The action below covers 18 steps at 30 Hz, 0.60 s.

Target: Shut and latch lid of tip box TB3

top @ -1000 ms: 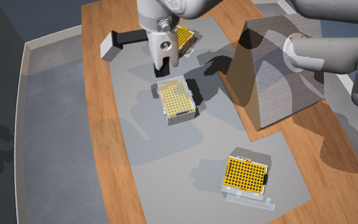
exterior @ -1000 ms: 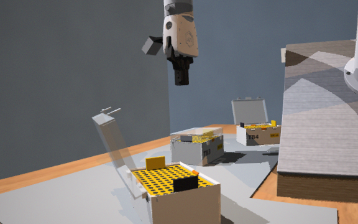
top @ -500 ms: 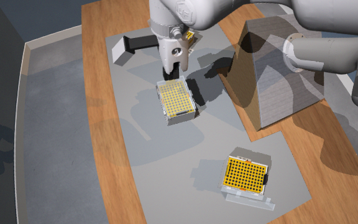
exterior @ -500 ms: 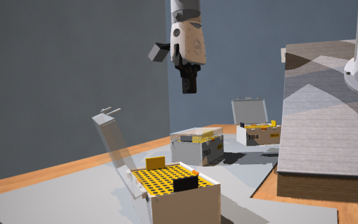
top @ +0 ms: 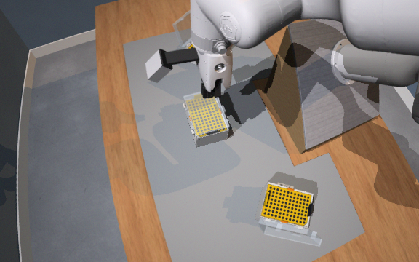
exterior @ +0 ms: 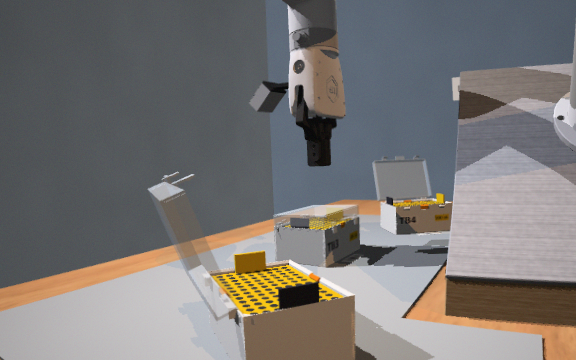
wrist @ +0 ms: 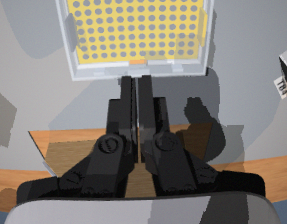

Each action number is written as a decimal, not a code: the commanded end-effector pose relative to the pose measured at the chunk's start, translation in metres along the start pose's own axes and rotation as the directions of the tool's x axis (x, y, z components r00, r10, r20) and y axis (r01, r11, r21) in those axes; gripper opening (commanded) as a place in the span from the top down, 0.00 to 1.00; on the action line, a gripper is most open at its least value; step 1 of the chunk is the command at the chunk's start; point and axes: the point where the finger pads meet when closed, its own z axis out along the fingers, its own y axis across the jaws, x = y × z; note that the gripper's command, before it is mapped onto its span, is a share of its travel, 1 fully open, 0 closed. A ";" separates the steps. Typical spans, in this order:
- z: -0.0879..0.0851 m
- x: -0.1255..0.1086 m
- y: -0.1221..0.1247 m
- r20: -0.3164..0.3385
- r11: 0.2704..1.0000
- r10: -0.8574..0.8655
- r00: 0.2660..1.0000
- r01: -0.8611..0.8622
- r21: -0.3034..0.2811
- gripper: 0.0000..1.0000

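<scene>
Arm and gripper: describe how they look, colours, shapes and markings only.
The arm is smooth, rounded, light-grey tubing with a hexagonal logo embossed on a joint. The gripper has a white tapered body with a round screw and a hexagonal mark, black jaws, and a grey box on a black bracket. No cables show.

"TB4" reads on the far tip box's [exterior: 414, 220] front sticker.

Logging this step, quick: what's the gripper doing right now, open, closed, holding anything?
Gripper: closed, holding nothing, above the middle tip box.
</scene>
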 end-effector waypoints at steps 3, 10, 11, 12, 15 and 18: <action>0.010 -0.009 0.000 -0.005 1.000 -0.002 1.000 0.002 -0.001 1.00; 0.023 -0.022 0.000 -0.005 1.000 -0.002 1.000 0.002 -0.001 1.00; 0.025 -0.024 0.000 -0.005 1.000 -0.002 1.000 0.002 -0.001 1.00; 0.027 -0.025 0.000 -0.005 1.000 -0.002 1.000 0.001 -0.001 1.00; 0.028 -0.026 0.000 -0.005 1.000 -0.002 1.000 0.001 -0.001 1.00; 0.028 -0.026 0.000 -0.005 1.000 -0.002 1.000 0.001 -0.001 1.00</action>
